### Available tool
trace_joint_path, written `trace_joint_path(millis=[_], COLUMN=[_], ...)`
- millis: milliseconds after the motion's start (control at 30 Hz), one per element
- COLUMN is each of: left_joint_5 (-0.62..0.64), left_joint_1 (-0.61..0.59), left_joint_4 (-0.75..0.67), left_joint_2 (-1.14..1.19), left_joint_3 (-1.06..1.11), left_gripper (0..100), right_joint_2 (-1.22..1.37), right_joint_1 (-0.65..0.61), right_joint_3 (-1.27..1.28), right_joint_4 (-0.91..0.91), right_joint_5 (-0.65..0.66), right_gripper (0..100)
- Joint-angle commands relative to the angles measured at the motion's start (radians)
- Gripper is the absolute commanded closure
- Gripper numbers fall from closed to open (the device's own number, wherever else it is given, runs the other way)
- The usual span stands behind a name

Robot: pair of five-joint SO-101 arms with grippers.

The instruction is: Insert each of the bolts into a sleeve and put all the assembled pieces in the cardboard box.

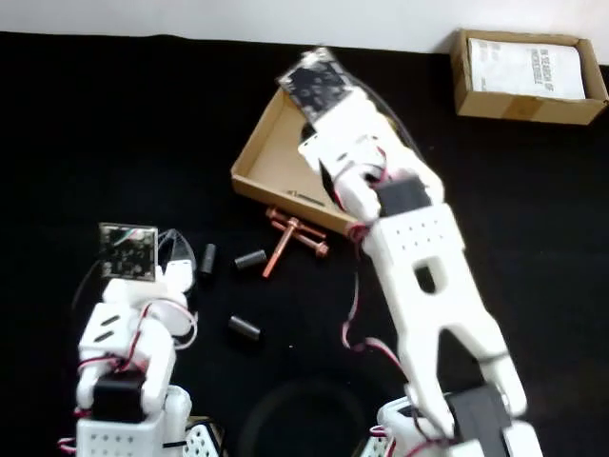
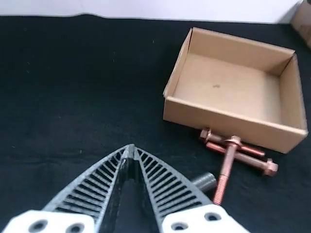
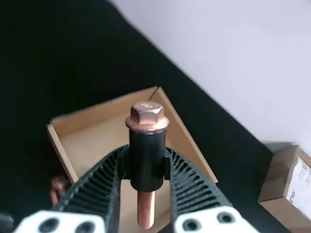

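My right gripper [image 3: 146, 177] is shut on a black sleeve [image 3: 146, 155] with a copper bolt [image 3: 147, 116] pushed through it. It holds the piece upright above the open cardboard box [image 3: 87, 136]. In the high view the right arm [image 1: 419, 257] stretches over that box [image 1: 271, 157]. My left gripper [image 2: 130, 151] is shut on nothing and hangs over the black mat, short of the box [image 2: 228, 116]. Loose copper bolts [image 2: 233, 151] lie crossed beside the box's near wall, and a black sleeve [image 2: 204, 181] lies close to them. Three loose sleeves [image 1: 250, 259] show in the high view.
A second cardboard box [image 1: 528, 76] holding a printed sheet stands at the far right corner. The left arm [image 1: 128, 333] is at the near left. Red cables [image 1: 357, 305] trail from the right arm onto the mat.
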Motion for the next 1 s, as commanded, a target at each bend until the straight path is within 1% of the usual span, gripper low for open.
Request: trace_joint_path(millis=[0, 67, 133, 200, 267, 367, 500, 667, 733, 867, 967], left_joint_5=[0.0, 0.002, 0.011, 0.058, 0.106, 0.13, 0.13, 0.13, 0.13, 0.13, 0.129], left_joint_1=[-0.038, -0.071, -0.097, -0.104, -0.102, -0.102, -0.102, -0.102, -0.102, -0.102, -0.102], left_joint_4=[-0.18, -0.238, -0.224, -0.203, -0.196, -0.196, -0.195, -0.195, -0.195, -0.193, -0.193], left_joint_2=[-0.007, 0.004, 0.012, 0.021, 0.025, 0.027, 0.027, 0.028, 0.028, 0.03, 0.03], left_joint_3=[0.105, 0.156, 0.15, 0.151, 0.151, 0.151, 0.151, 0.151, 0.151, 0.151, 0.153], left_gripper=[99, 99, 99, 99, 99, 99, 99, 99, 99, 99, 99], right_joint_2=[0.107, 0.176, 0.246, 0.318, 0.39, 0.484, 0.578, 0.647, 0.662, 0.676, 0.677], right_joint_1=[-0.007, -0.002, 0.007, 0.018, 0.022, 0.035, 0.047, 0.074, 0.084, 0.085, 0.082], right_joint_3=[-0.124, -0.157, -0.189, -0.225, -0.259, -0.303, -0.343, -0.338, -0.337, -0.337, -0.338], right_joint_4=[-0.001, -0.001, -0.001, -0.001, -0.001, -0.001, 0.002, 0.005, 0.039, 0.179, 0.248], right_joint_5=[0.031, 0.032, 0.034, 0.044, 0.11, 0.196, 0.215, 0.304, 0.321, 0.322, 0.322], right_gripper=[99.1, 99.1, 99.1, 99.1, 99.1, 99.1, 99.1, 99.1, 99.1, 99.1, 99.1])
